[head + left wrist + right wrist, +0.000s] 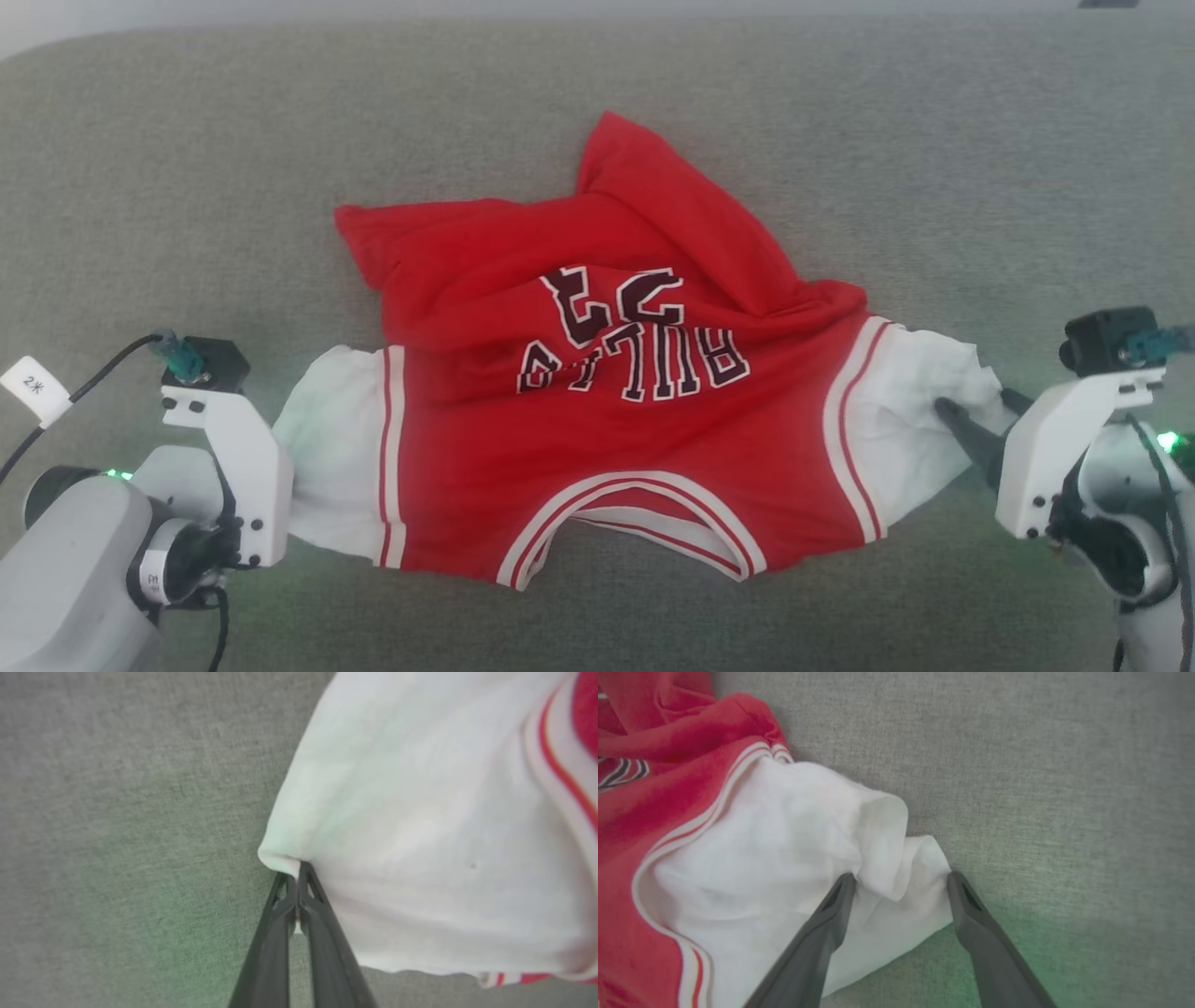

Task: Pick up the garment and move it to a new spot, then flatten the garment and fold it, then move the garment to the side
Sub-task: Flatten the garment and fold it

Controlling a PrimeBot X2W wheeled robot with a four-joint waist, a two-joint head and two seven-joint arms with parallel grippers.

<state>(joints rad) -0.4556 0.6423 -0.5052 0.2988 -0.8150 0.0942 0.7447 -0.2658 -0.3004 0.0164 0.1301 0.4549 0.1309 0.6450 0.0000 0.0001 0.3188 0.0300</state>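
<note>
A grey woven surface (187, 187) stretches beneath both arms, and on it lies the garment (607, 439), a red jersey spread between the two grippers. Its collar is on the near side, and its far hem is crumpled and folded back over the chest. The dark, white-outlined "23" (611, 299) and the lettering (644, 364) face up, reading upside down from the robot's side. The white left sleeve (420, 835) fans out beyond the left gripper (297, 877), whose two dark fingers are pressed together, pinching the sleeve's outer edge at their tips. The rumpled white right sleeve (784, 858) bunches between the fingers of the right gripper (901, 882), which stand wide apart, one tip on the cloth, the other at its edge, gripping nothing.
</note>
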